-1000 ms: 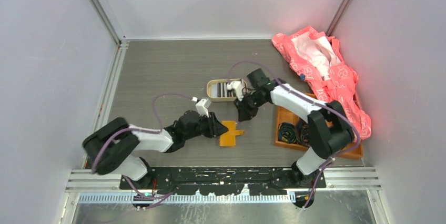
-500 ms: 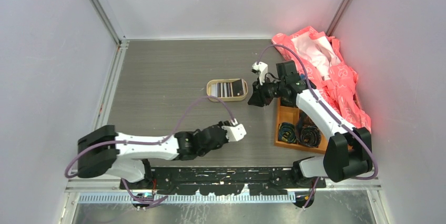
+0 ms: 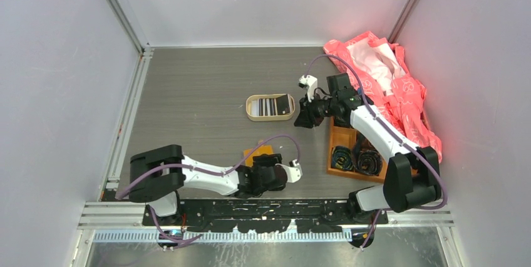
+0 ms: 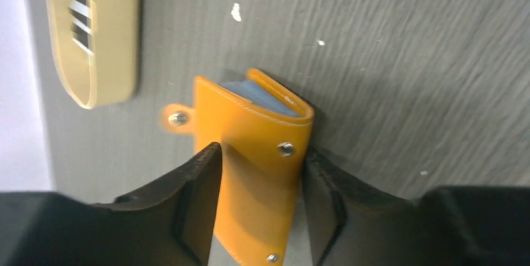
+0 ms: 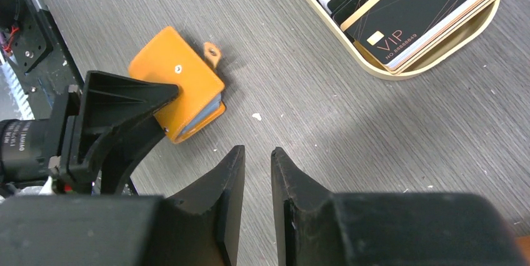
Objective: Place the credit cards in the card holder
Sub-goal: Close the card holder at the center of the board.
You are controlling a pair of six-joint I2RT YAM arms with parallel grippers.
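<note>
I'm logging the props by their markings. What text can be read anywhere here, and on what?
"VIP": gold letters on the black top card in the beige tin.
Small gold print on that card: too small to read.
Card holder, held by the left gripper: no text.

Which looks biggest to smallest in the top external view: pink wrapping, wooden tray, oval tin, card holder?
1. pink wrapping, clearly largest
2. orange wooden tray, partly hidden by the right arm and wrapping
3. oval tin of cards
4. card holder, smallest, but mostly hidden under the left gripper, so its rank is unsure
</note>
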